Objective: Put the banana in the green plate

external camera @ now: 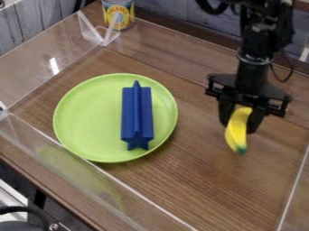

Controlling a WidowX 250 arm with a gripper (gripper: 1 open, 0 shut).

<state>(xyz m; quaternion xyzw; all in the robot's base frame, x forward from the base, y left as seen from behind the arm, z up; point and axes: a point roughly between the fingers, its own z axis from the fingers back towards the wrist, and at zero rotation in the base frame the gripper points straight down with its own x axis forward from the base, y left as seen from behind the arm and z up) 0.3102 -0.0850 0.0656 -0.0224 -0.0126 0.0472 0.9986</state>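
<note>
The banana [238, 132], small and yellow with a greenish tip, hangs nearly upright just above the wooden table, right of the green plate [90, 108]. My gripper [247, 114] points straight down and is shut on the banana's upper end. The lime-green plate lies at the left middle of the table, a clear gap away from the banana. A long blue block [136, 112] lies in the plate.
A yellow can [117, 13] stands at the back left. Clear acrylic walls [36, 149] border the table at the left and front. Bare wood lies to the right of and in front of the plate.
</note>
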